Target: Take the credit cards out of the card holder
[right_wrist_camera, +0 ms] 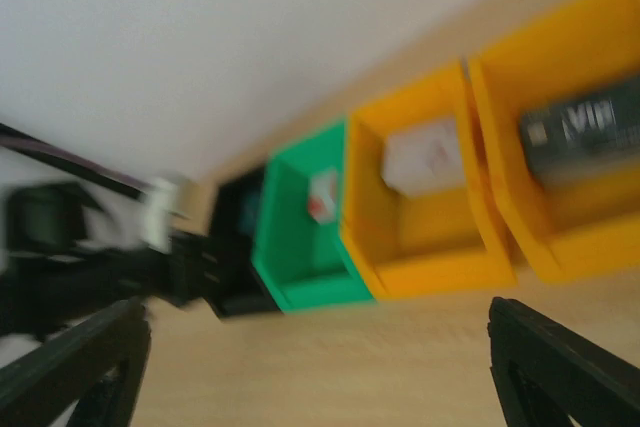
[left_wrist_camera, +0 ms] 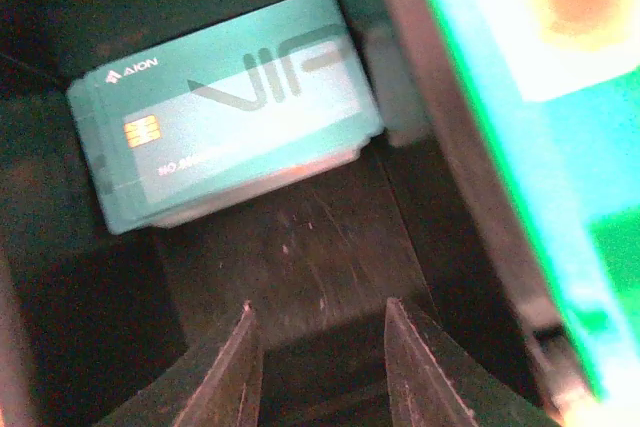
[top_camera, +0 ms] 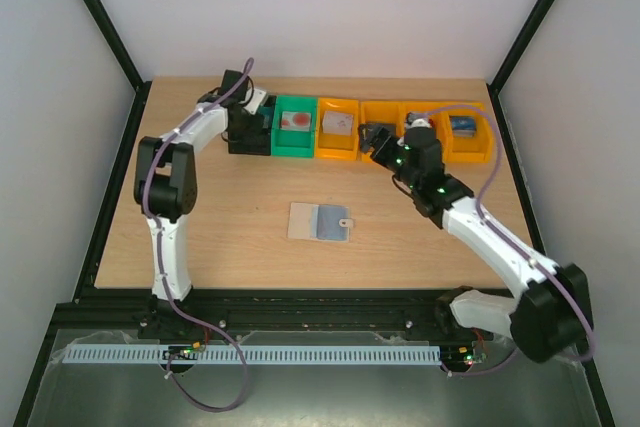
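The card holder (top_camera: 320, 221) lies open and flat in the middle of the table, with neither gripper near it. My left gripper (top_camera: 250, 119) hangs inside the black bin (top_camera: 247, 137). In the left wrist view it (left_wrist_camera: 318, 305) is open, with nothing between its fingers (left_wrist_camera: 238, 362). A teal credit card (left_wrist_camera: 225, 107) lies on the bin floor just beyond them. My right gripper (top_camera: 374, 139) stands wide open (right_wrist_camera: 318, 312) in front of the orange bins, holding nothing. Other credit cards lie in the bins: a white and red one (top_camera: 295, 122), a pale one (top_camera: 338, 124) and a blue one (top_camera: 462, 125).
A row of bins stands along the back: black, then green (top_camera: 295, 142), then several orange ones (top_camera: 338, 145). The blurred right wrist view shows the green bin (right_wrist_camera: 300, 267), an orange bin (right_wrist_camera: 440, 257) and a grey card (right_wrist_camera: 585, 127).
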Robot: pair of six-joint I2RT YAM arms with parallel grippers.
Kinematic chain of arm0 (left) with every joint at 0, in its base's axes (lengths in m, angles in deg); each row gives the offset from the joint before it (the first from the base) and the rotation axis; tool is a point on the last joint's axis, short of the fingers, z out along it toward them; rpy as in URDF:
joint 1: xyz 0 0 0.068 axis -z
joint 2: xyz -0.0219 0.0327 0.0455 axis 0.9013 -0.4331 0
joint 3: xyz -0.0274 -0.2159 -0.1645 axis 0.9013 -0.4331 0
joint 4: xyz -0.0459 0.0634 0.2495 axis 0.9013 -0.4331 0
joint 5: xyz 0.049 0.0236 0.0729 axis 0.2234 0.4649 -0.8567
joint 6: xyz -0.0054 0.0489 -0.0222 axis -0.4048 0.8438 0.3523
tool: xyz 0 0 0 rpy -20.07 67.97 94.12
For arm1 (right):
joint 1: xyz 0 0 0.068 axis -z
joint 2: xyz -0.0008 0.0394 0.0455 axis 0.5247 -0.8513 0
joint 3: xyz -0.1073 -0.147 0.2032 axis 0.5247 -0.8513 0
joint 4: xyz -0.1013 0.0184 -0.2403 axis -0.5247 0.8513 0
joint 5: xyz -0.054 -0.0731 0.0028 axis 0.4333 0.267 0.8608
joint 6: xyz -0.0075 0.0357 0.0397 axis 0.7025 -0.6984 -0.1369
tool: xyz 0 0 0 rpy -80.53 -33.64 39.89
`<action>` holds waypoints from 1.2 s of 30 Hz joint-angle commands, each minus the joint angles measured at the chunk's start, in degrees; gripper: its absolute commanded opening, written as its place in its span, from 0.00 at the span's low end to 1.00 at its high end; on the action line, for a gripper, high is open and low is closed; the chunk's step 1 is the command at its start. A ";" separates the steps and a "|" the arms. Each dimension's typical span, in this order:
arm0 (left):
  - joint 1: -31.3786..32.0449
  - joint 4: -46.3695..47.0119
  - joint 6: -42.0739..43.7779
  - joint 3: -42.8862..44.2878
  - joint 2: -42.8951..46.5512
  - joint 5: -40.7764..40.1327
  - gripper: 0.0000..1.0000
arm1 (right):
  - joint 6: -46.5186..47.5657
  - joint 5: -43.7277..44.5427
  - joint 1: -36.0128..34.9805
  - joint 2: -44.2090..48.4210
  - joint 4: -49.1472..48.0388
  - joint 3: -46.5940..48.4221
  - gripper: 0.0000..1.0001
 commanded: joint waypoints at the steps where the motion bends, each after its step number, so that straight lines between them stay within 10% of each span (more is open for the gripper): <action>1: -0.23 2.38 -1.14 -6.11 11.14 2.42 0.40 | 5.23 -4.22 -2.72 -8.54 11.35 2.71 0.88; 16: 2.23 6.66 -15.57 -41.72 42.53 16.39 0.83 | 8.73 -5.20 -11.58 -22.30 13.88 -2.49 0.58; 36: 9.67 36.11 -42.43 -67.12 35.40 37.86 0.96 | 8.07 -10.91 -12.62 -30.48 7.77 -5.13 0.39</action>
